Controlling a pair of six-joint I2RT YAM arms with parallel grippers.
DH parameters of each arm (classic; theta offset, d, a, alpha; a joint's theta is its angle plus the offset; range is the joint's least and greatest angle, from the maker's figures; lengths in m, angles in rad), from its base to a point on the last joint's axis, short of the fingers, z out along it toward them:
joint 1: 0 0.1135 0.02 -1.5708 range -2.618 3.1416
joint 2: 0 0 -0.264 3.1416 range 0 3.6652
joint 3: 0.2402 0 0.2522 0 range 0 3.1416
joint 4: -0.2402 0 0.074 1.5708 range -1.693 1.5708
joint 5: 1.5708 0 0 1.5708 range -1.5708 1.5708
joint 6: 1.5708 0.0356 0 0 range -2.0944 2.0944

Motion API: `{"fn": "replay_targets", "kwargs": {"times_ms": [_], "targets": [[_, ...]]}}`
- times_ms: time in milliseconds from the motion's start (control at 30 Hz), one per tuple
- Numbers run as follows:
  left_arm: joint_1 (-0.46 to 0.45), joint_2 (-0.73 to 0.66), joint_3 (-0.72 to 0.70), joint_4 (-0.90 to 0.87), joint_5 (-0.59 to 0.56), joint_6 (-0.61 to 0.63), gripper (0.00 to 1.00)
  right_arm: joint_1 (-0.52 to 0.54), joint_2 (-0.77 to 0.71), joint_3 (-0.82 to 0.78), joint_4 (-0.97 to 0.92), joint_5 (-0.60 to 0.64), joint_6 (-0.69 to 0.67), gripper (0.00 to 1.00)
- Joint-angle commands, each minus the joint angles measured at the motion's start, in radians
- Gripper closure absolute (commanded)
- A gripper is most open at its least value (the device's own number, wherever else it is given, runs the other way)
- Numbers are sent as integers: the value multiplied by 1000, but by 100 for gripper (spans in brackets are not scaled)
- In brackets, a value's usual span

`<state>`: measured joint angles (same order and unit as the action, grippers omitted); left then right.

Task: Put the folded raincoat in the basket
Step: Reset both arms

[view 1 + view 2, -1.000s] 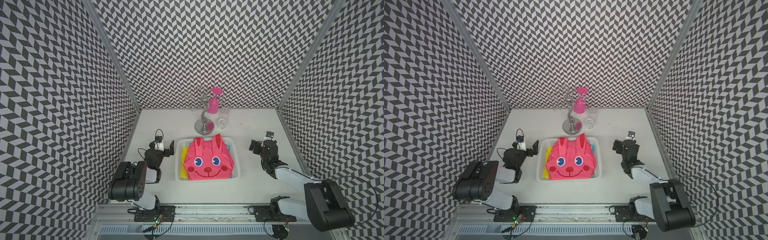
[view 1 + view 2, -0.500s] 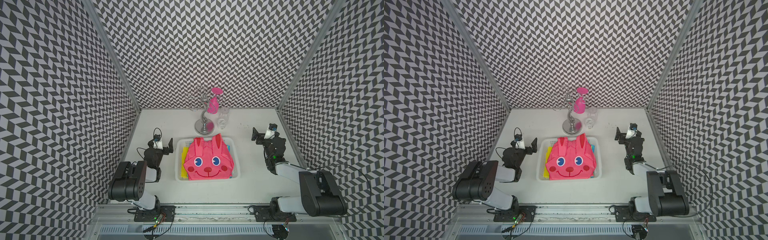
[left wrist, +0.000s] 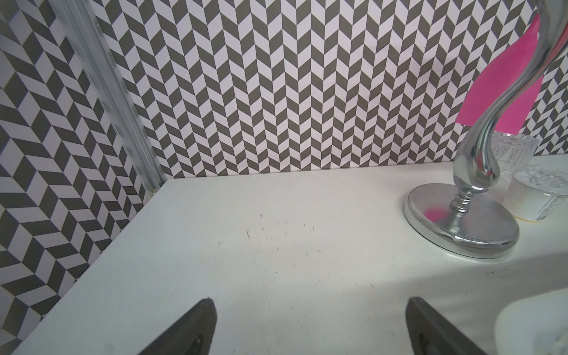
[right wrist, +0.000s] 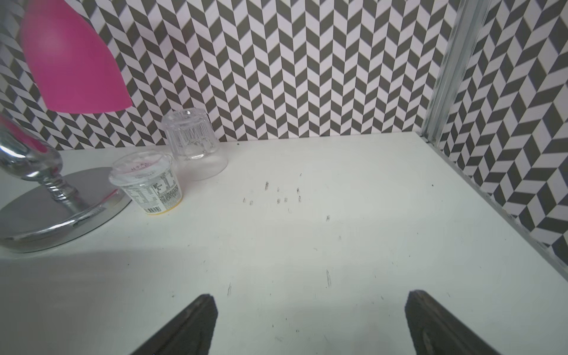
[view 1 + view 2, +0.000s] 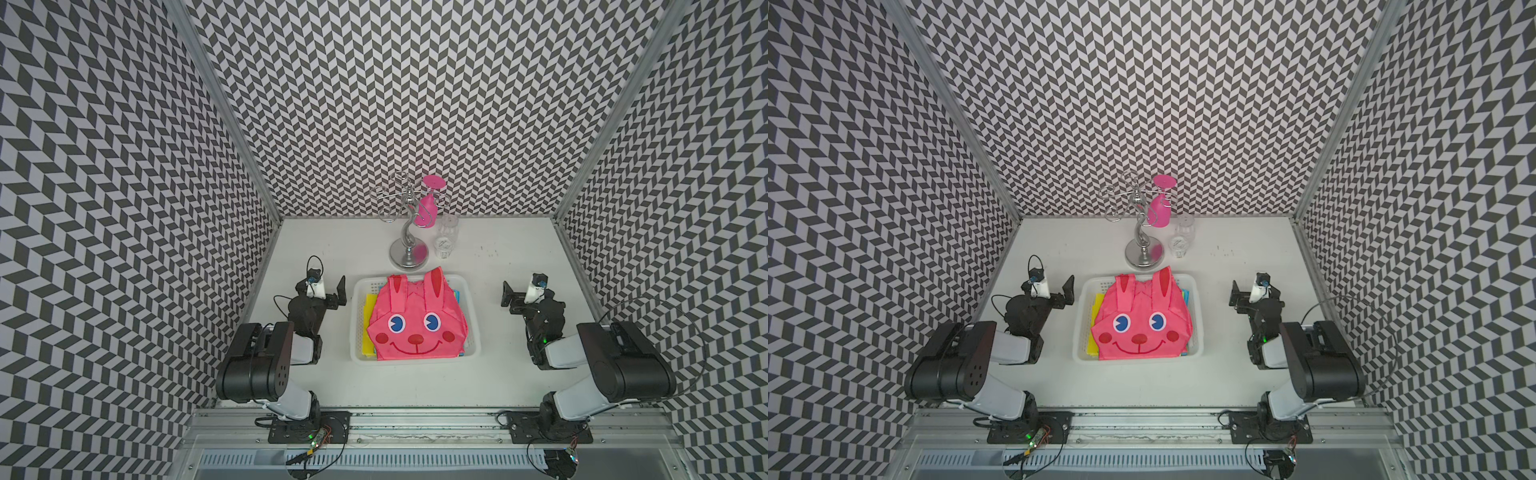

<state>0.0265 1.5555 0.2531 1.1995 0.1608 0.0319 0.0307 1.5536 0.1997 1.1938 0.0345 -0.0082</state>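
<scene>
The folded raincoat (image 5: 417,324) (image 5: 1142,324), pink with a rabbit face and two ears, lies in the white perforated basket (image 5: 415,360) (image 5: 1138,358) at mid-table, as both top views show. My left gripper (image 5: 321,286) (image 5: 1047,286) stands open just left of the basket, low over the table, holding nothing. My right gripper (image 5: 527,293) (image 5: 1255,294) stands open well to the basket's right, also empty. Each wrist view shows only bare table between the spread fingers of the left gripper (image 3: 310,307) and the right gripper (image 4: 310,304). A rounded corner of the basket (image 3: 534,319) shows in the left wrist view.
Behind the basket stands a silver cup stand (image 5: 409,253) with a pink cup (image 5: 428,208) hanging on it. Beside it are an upturned clear glass (image 4: 193,144) and a small yogurt cup (image 4: 147,184). Yellow folded items (image 5: 368,328) lie under the raincoat. Patterned walls enclose the table.
The right arm has folded back toward its base, its gripper staying to the right of the basket. The left arm has hardly moved. Both grippers stayed open and the raincoat lay still.
</scene>
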Motion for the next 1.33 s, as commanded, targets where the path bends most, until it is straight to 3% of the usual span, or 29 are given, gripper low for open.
{"fn": "replay_targets", "kwargs": {"times_ms": [0, 400, 1300], "targets": [[-5, -7, 11, 22, -9, -1, 0, 16, -1, 2, 160, -37, -47, 0], [-5, -9, 8, 25, -8, -1, 1, 20, -15, 63, 47, -6, -28, 0], [-9, -9, 9, 22, -18, 1, 0, 20, -16, 60, 52, -2, -28, 0]]}}
